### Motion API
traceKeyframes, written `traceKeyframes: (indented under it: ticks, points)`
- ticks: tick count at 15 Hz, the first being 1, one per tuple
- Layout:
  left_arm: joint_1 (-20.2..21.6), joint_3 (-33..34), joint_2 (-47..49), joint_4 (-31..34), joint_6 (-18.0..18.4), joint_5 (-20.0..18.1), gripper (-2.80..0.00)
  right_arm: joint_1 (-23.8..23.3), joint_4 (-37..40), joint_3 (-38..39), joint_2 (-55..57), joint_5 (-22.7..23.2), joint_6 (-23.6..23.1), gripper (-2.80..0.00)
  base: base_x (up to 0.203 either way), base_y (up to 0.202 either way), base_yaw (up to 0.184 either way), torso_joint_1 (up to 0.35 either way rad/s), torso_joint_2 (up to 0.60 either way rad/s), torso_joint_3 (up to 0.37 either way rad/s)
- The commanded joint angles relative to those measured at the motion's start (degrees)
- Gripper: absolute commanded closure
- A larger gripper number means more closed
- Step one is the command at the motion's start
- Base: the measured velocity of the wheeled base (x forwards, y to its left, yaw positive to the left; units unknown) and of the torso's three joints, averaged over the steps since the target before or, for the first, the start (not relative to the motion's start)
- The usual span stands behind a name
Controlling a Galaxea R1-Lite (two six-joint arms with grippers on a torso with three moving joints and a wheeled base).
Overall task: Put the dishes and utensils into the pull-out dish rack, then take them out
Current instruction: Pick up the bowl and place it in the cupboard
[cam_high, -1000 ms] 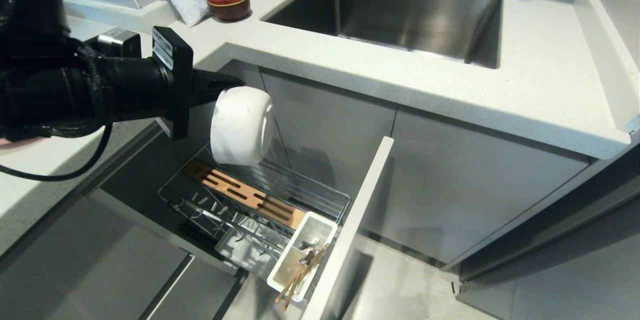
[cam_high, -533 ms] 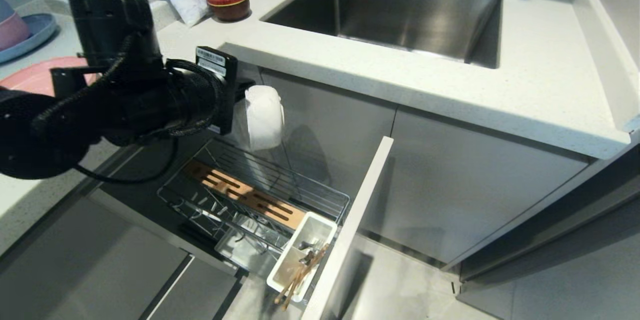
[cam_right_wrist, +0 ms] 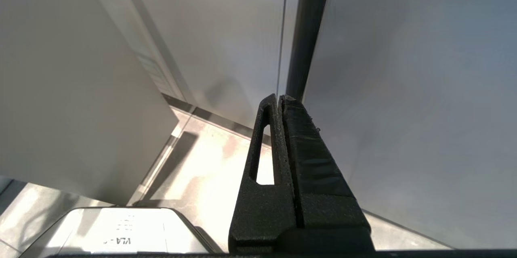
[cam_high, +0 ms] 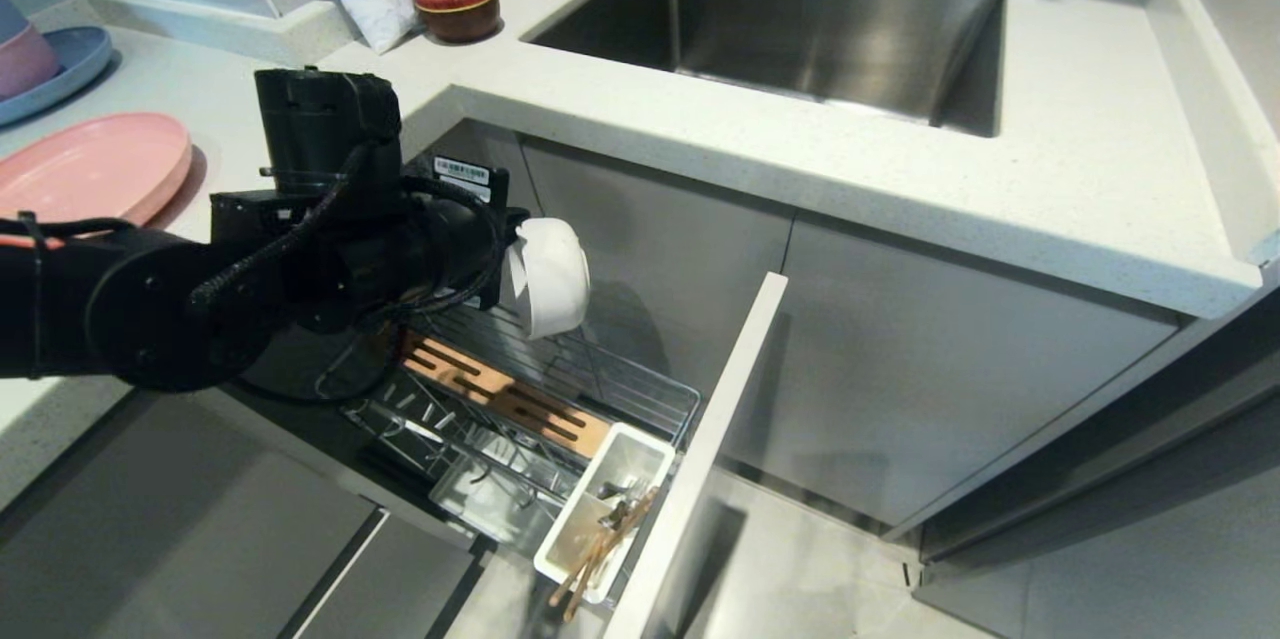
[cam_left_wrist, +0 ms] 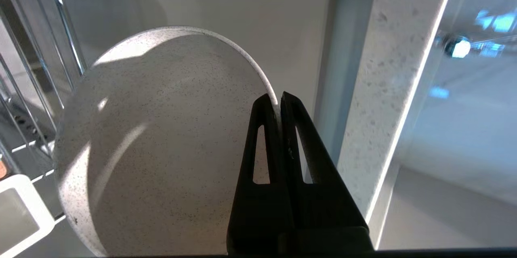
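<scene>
Moved: small cream-white round bowl (cam_high: 550,276) carried lower by left gripper (cam_left_wrist: 279,97), toward 5 o'clock.
Grip: rim pinched, bowl above chrome wire dish rack (cam_high: 640,389).
Advice: bowl to be lowered gently between wires.
Right gripper (cam_right_wrist: 278,98): closed, empty.

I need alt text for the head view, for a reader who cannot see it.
The left gripper holds a white bowl on its side above the open dish rack. A pink plate lies on the counter beside a steel sink.
</scene>
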Motion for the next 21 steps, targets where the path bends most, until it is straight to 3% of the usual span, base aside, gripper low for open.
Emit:
traceKeyframes:
  ticks: [1,5,15,18,21]
  points:
    - [-1.2,3.34,0.54,-4.17,-0.86,4.07,0.0,0.01,0.0,0.09,-0.21,0.03,0.0,0.0,0.0,0.0,0.0,0.0,0.0,0.0]
    - [-3.27,12.87,2.95,-19.36,-0.75,9.4,0.0,0.01,0.0,0.09,-0.21,-0.06,0.0,0.0,0.0,0.0,0.0,0.0,0.0,0.0]
    - [-3.09,21.95,4.69,-27.13,-3.48,11.99,0.0,0.01,0.0,0.09,-0.21,0.02,0.0,0.0,0.0,0.0,0.0,0.0,0.0,0.0]
    - [-3.31,26.66,4.79,-36.05,-3.66,11.86,0.0,0.01,0.0,0.09,-0.21,0.03,0.0,0.0,0.0,0.0,0.0,0.0,0.0,0.0]
    - [-3.36,27.87,5.51,-38.96,-3.46,11.85,0.0,0.01,0.0,0.09,-0.21,0.02,0.0,0.0,0.0,0.0,0.0,0.0,0.0,0.0]
